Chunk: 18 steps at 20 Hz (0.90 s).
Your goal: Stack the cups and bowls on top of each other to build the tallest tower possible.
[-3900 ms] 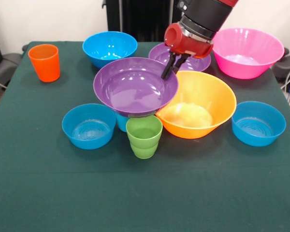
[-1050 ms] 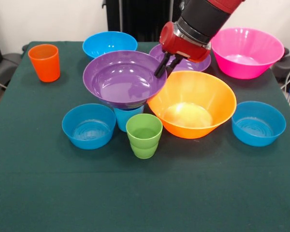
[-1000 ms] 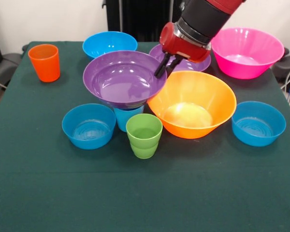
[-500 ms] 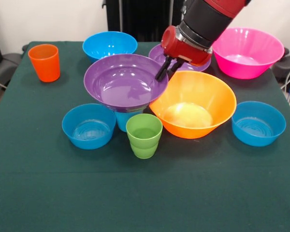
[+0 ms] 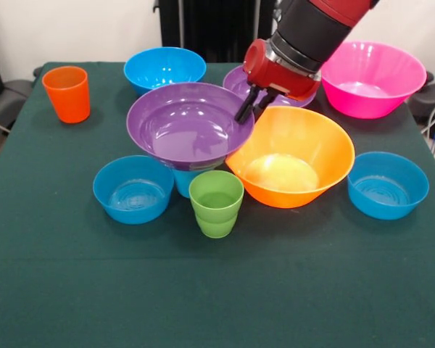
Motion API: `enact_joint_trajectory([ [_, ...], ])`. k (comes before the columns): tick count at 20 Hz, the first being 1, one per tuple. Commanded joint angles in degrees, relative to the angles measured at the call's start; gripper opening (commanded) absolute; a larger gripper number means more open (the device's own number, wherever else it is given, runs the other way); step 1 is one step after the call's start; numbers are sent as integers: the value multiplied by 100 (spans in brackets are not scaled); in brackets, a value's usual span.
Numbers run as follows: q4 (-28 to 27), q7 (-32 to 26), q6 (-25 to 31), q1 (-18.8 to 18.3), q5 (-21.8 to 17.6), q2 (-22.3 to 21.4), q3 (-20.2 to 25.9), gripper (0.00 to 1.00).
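Purple bowl [image 5: 188, 127] pinched at its far right rim by the gripper [image 5: 246, 112], held in the air above the light blue cup [image 5: 181, 181]. Fingers [image 5: 243, 109] dark and thin, drawn close together, only a narrow gap between them, clamped on that rim edge. Angled down and leftward out of the red wrist [image 5: 279, 69], with the black and red arm [image 5: 315, 25] rising toward the top right. Bowl upright, tipped slightly, its underside covering most of the cup, just a sliver of blue showing beneath. Green cup [image 5: 216, 204] standing right in front of that pair, ridged lower half facing forward, close to the blue cup; touching or not, cannot tell. Big orange bowl [image 5: 291, 156] just right of the fingers, its rim up against the lifted bowl's edge. Second purple bowl [image 5: 279, 87] behind the wrist, mostly hidden. Pink bowl [image 5: 370, 78] at the far right. Three small blue bowls spread out: one far back [image 5: 164, 71], one front left [image 5: 133, 188], one front right [image 5: 388, 185]. Orange cup [image 5: 67, 94] alone, well apart at the far left. All on the dark green table [image 5: 217, 290].
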Motion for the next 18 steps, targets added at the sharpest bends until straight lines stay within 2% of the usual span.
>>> enact_joint_trajectory([
  [1, -334, 948, 323, -10, 262, 83, 506, 0],
  [18, -366, 1112, 455, 74, 620, 192, 518, 0],
])
